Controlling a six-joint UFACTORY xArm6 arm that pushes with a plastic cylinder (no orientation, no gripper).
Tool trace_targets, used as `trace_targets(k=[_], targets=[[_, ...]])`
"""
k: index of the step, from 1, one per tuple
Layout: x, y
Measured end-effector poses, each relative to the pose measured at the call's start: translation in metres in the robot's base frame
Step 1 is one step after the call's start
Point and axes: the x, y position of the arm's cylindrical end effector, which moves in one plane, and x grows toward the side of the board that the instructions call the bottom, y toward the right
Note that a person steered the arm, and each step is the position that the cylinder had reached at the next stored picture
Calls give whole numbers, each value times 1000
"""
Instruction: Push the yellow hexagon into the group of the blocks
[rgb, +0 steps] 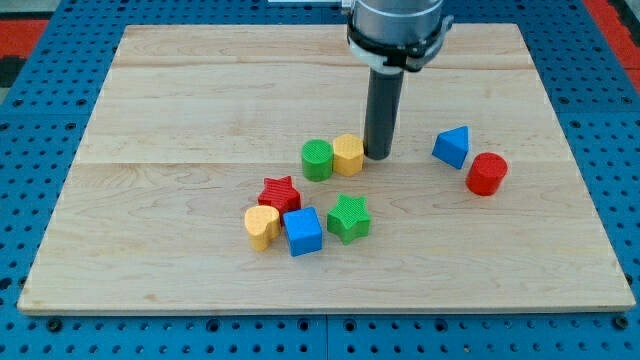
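Observation:
The yellow hexagon (348, 154) sits near the board's middle, touching a green cylinder (317, 159) on its left. My tip (378, 155) is down on the board right against the hexagon's right side. Below and to the left lies a cluster: a red star (280, 193), a yellow heart (261, 226), a blue cube (302, 231) and a green star (349, 217). The hexagon is a short way above the green star, apart from it.
A blue triangle (452, 146) and a red cylinder (487, 173) lie to the right of my tip. The wooden board (180, 100) rests on a blue pegboard surface (30, 110). The arm's body reaches down from the view's top.

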Motion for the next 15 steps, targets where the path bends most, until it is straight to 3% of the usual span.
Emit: trace_targets(k=[1,2,3,5,6,7,8,10,12,15], targets=[[8,3],[-29,29],[-40,-4],[34,-10],[38,-7],[6,-6],[-1,-42],[39,-48],[37,-32],[25,-103]])
